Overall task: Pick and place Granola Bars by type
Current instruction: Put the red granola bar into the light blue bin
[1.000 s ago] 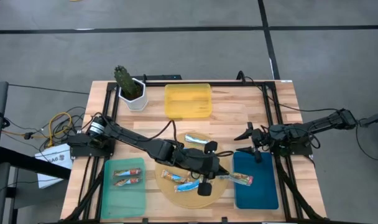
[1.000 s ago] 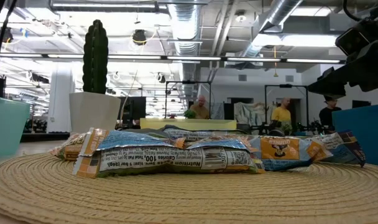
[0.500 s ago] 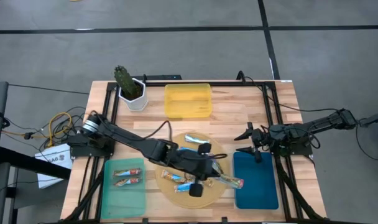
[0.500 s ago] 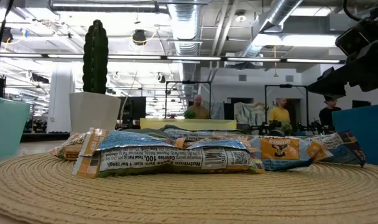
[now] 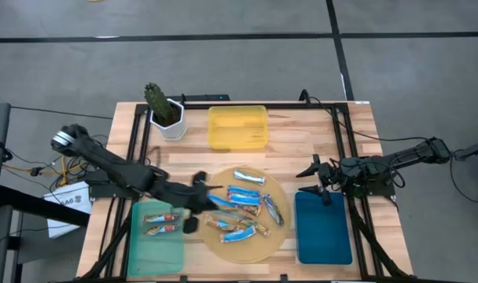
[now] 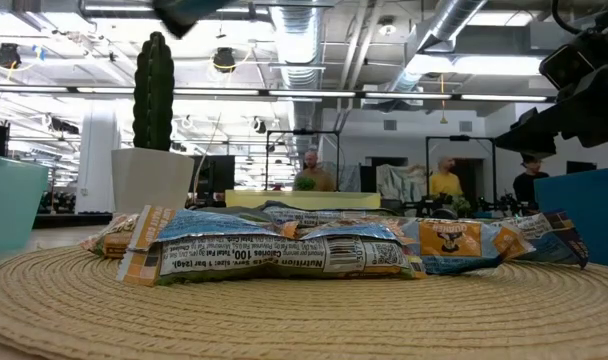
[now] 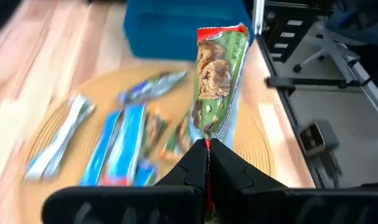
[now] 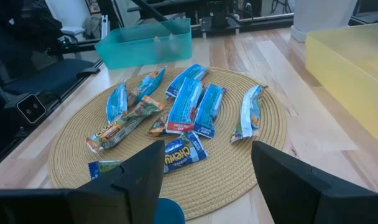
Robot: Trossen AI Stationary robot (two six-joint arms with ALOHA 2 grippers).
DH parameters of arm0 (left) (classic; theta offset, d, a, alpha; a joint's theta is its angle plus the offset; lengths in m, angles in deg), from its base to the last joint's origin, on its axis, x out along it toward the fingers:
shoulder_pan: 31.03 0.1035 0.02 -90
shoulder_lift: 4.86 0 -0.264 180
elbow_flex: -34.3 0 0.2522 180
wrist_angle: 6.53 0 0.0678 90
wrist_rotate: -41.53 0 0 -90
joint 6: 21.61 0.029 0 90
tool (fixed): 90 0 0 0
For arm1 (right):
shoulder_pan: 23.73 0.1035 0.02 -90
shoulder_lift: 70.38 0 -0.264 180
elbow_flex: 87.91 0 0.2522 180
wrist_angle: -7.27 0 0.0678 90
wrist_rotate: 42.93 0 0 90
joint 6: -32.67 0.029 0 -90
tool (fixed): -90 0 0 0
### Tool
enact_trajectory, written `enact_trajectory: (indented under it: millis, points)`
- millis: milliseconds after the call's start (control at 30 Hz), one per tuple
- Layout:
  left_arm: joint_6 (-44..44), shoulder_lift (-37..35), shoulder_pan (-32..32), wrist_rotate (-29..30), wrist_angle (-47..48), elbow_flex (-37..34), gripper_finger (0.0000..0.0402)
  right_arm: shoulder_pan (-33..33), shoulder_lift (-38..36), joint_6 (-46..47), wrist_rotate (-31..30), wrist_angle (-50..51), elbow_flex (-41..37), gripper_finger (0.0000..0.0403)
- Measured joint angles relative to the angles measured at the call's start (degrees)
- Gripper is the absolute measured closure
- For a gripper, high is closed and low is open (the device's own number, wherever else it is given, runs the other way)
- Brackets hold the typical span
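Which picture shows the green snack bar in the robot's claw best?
The left wrist view: the green-wrapped granola bar fills it, pinched in the left claw. From above, it is blurred. The low and right wrist views miss it.

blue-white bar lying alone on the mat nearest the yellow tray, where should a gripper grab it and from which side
Probably across the middle of the blue-white bar, from straight above: it lies flat on the woven mat with bare mat along both long sides. The open right gripper is free; the left gripper is shut on a green bar.
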Motion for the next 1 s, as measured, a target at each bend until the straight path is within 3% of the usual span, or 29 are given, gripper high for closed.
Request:
enact_trajectory:
  millis: [200,467,633,1000]
  points:
    - [-10.5,-14.9,-3.7,3.9,12.9,-8.1,0.0401,0.0,0.0,0.0,0.0,0.0,0.0,0.0168]
    - [-20.9,-28.4,-8.8,6.2,28.6,-10.6,0.0401,0.0,0.0,0.0,0.0,0.0,0.0,0.0168]
    - [-22.5,-32.0,-10.4,6.5,33.9,-10.6,0.0401,0.0,0.0,0.0,0.0,0.0,0.0,0.0168]
    - [-23.8,-32.4,-11.0,6.5,35.0,-10.6,0.0401,0.0,0.0,0.0,0.0,0.0,0.0,0.0168]
